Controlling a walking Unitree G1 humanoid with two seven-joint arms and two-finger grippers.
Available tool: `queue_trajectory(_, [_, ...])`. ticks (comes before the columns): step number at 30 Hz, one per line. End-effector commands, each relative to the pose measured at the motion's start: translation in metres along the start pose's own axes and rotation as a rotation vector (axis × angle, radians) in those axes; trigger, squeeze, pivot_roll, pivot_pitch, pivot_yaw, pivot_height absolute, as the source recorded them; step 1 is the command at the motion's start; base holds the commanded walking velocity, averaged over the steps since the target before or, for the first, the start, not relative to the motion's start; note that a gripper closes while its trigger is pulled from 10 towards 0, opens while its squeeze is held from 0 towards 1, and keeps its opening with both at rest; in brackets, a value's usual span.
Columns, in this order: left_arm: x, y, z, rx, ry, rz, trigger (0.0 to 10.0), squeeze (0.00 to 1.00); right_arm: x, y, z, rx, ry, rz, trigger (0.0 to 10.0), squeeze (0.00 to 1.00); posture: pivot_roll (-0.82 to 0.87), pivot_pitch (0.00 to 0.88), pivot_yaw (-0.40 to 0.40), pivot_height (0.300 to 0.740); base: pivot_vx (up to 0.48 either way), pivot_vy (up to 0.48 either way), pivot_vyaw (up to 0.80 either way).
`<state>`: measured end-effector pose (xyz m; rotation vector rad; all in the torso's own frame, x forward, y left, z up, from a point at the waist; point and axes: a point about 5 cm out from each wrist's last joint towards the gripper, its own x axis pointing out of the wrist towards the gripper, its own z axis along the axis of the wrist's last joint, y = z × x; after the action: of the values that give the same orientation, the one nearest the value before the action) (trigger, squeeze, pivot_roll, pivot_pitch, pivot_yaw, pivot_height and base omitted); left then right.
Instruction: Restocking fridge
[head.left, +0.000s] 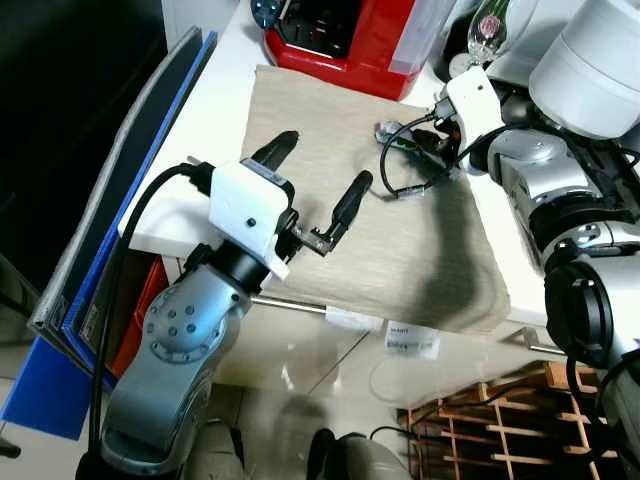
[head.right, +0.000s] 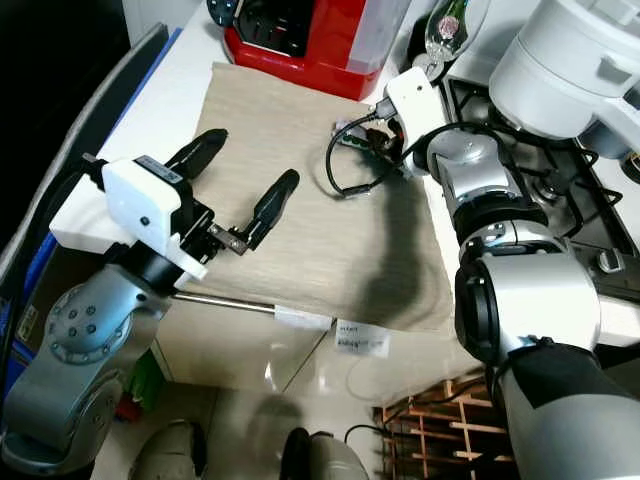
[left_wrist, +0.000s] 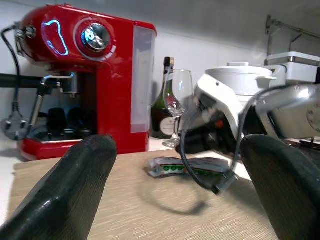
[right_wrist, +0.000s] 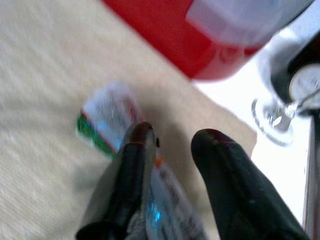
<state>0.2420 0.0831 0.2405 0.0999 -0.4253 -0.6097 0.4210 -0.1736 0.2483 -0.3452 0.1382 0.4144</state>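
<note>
Packet (right_wrist: 107, 122) on mat, right tool (right_wrist: 172, 145) above

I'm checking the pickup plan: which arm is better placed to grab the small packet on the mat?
Right. The right gripper is already down at the packet, fingers just above it. The left gripper hovers open over bare mat, farther away.

White countertop (head.left: 225, 75), beige mat (head.left: 330, 180); red coffee machine (left_wrist: 85, 80); wine glass (left_wrist: 178, 102), gas hob (head.right: 520, 150)
</note>
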Motion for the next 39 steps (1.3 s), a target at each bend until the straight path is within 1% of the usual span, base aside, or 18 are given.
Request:
queue_trajectory(1, [0.003, -0.004, 0.003, -0.012, -0.024, -0.036, 10.0, 0.0, -0.007, -0.013, 0.009, 0.01, -0.043, -0.017, 0.0, 0.0, 0.15, 0.127, -0.174, 0.74, 0.0, 0.0, 0.0])
queue_trajectory(4, [0.007, -0.002, 0.001, -0.009, -0.026, -0.039, 10.0, 0.0, -0.01, -0.02, 0.02, 0.006, -0.092, -0.029, 0.0, 0.0, 0.14, 0.107, -0.171, 0.74, 0.0, 0.0, 0.0])
queue_trajectory(6, [0.01, -0.002, -0.001, -0.004, -0.029, -0.041, 10.0, 0.0, -0.014, -0.03, 0.028, -0.035, -0.12, -0.133, 0.0, 0.0, 0.13, 0.091, -0.169, 0.74, 0.0, 0.0, 0.0])
queue_trajectory(7, [0.01, -0.002, -0.001, -0.004, -0.029, -0.041, 10.0, 0.0, -0.014, -0.03, 0.028, -0.035, -0.12, -0.133, 0.0, 0.0, 0.13, 0.091, -0.169, 0.74, 0.0, 0.0, 0.0])
queue_trajectory(8, [0.013, 0.001, -0.006, 0.024, -0.01, -0.009, 10.0, 0.0, -0.02, -0.043, 0.033, -0.068, -0.148, -0.279, 0.0, 0.0, 0.13, 0.081, -0.166, 0.74, 0.0, 0.0, 0.0])
queue_trajectory(9, [0.014, 0.004, -0.009, 0.039, 0.003, 0.01, 10.0, 0.0, -0.023, -0.046, 0.034, -0.043, -0.174, -0.319, 4.3, 0.0, 0.12, 0.066, -0.161, 0.74, 0.0, 0.0, 0.0])
queue_trajectory(10, [0.014, 0.004, -0.009, 0.039, 0.003, 0.01, 10.0, 0.0, -0.023, -0.046, 0.034, -0.043, -0.174, -0.319, 4.3, 0.0, 0.12, 0.066, -0.161, 0.74, 0.0, 0.0, 0.0])
queue_trajectory(11, [0.015, 0.008, -0.013, 0.053, 0.023, 0.042, 10.0, 0.0, -0.027, -0.051, 0.034, -0.052, -0.213, -0.397, 10.0, 1.0, 0.11, 0.053, -0.153, 0.74, 0.0, 0.0, 0.0])
queue_trajectory(16, [0.017, 0.016, -0.018, 0.091, 0.05, 0.087, 10.0, 0.0, -0.036, -0.056, 0.024, -0.101, -0.318, -0.541, 10.0, 1.0, 0.11, 0.031, -0.136, 0.74, 0.0, 0.0, 0.0])
queue_trajectory(19, [0.018, 0.023, -0.022, 0.088, 0.06, 0.122, 10.0, 0.0, -0.038, -0.053, 0.009, -0.059, -0.343, -0.587, 10.0, 1.0, 0.09, 0.01, -0.123, 0.74, 0.0, 0.0, 0.0])
queue_trajectory(21, [0.02, 0.037, -0.03, 0.087, 0.098, 0.217, 10.0, 0.0, -0.041, -0.042, -0.018, 0.012, -0.364, -0.664, 10.0, 1.0, 0.08, 0.0, -0.111, 0.74, 0.0, 0.0, 0.0])
queue_trajectory(25, [0.019, 0.048, -0.038, 0.069, 0.135, 0.288, 10.0, 0.0, -0.048, -0.032, -0.032, 0.052, -0.403, -0.711, 10.0, 1.0, 0.06, 0.0, -0.095, 0.74, 0.0, 0.0, 0.0])
queue_trajectory(28, [0.019, 0.055, -0.044, 0.089, 0.169, 0.334, 10.0, 0.0, -0.06, -0.021, -0.044, 0.076, -0.458, -0.757, 10.0, 1.0, 0.04, 0.0, -0.086, 0.74, 0.0, 0.0, 0.0])
queue_trajectory(29, [0.02, 0.057, -0.05, 0.09, 0.189, 0.345, 10.0, 0.0, -0.067, -0.011, -0.055, 0.095, -0.47, -0.777, 10.0, 1.0, 0.01, 0.0, -0.067, 0.74, 0.0, 0.0, 0.0])
queue_trajectory(32, [0.023, 0.057, -0.053, 0.065, 0.188, 0.35, 10.0, 0.0, -0.07, 0.005, -0.067, 0.132, -0.449, -0.762, 10.0, 1.0, -0.01, 0.0, -0.05, 0.74, 0.0, 0.0, 0.0])
queue_trajectory(33, [0.023, 0.057, -0.053, 0.065, 0.188, 0.35, 10.0, 0.0, -0.07, 0.005, -0.067, 0.132, -0.449, -0.762, 10.0, 1.0, -0.01, 0.0, -0.05, 0.74, 0.0, 0.0, 0.0])
queue_trajectory(36, [0.029, 0.055, -0.056, 0.055, 0.187, 0.339, 10.0, 0.0, -0.072, 0.026, -0.07, 0.14, -0.451, -0.707, 10.0, 1.0, -0.03, 0.0, -0.038, 0.74, 0.0, 0.0, 0.0])
queue_trajectory(39, [0.03, 0.057, -0.059, 0.045, 0.205, 0.359, 10.0, 0.0, -0.069, 0.031, -0.071, 0.179, -0.437, -0.673, 10.0, 1.0, -0.03, 0.0, -0.032, 0.74, 0.0, 0.0, 0.0])
